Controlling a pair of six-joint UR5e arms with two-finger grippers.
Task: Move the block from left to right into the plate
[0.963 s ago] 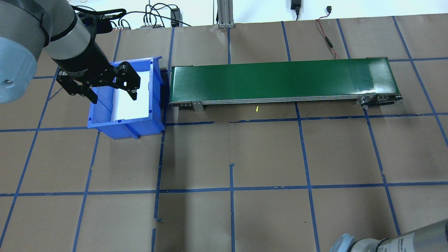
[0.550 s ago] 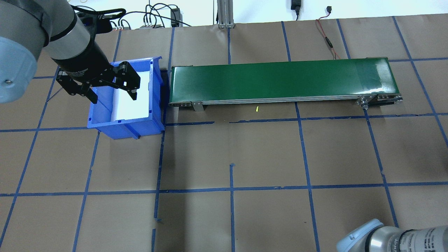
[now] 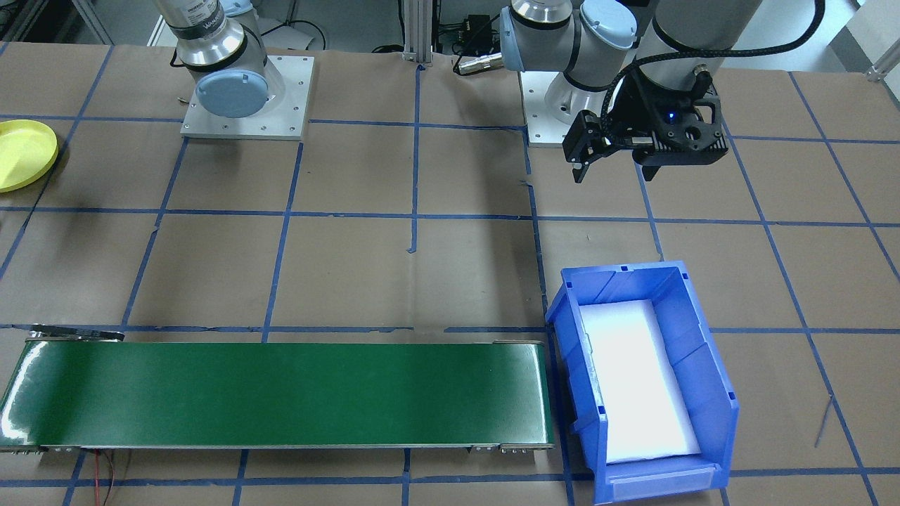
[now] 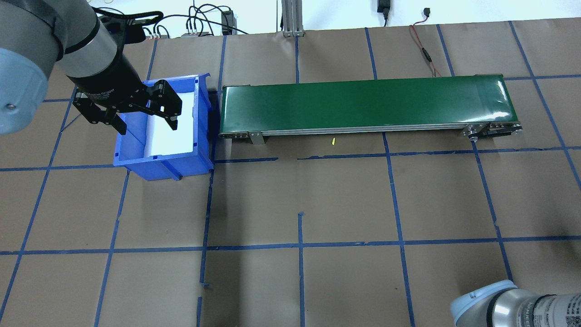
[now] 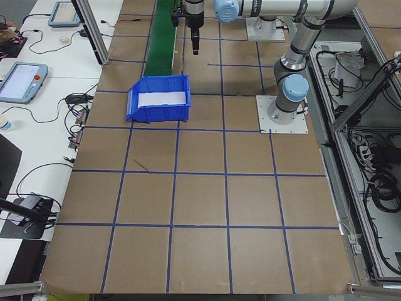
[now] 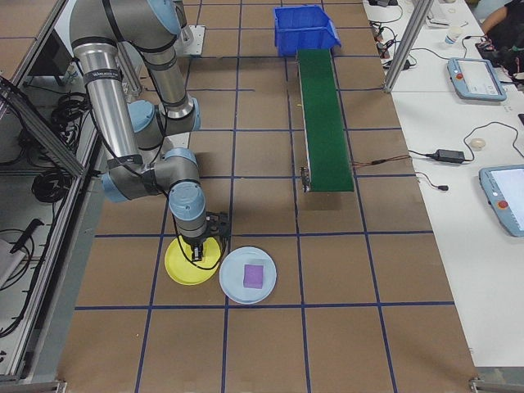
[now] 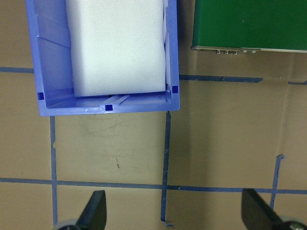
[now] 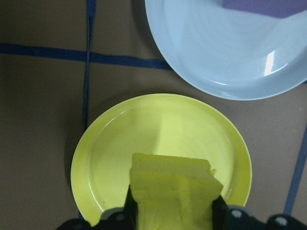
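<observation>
Right gripper [image 8: 170, 218]: its fingers grip a yellow foam block [image 8: 172, 189], directly above the yellow plate [image 8: 110, 143].
Left gripper [image 4: 146, 119]: fingers spread wide, empty, over the blue bin [image 4: 199, 154].
Risk: released from this height, the soft block may bounce over the rim toward the light blue plate [image 8: 216, 52] with its purple block [image 8: 268, 5] just beside.
Cause: release too early.

bright, even overhead light; soft shadows on the brown table [image 4: 345, 200]. glare washes out the white foam [image 3: 636, 379] and streaks the green conveyor belt [image 4: 492, 97]. frames look sharp.
</observation>
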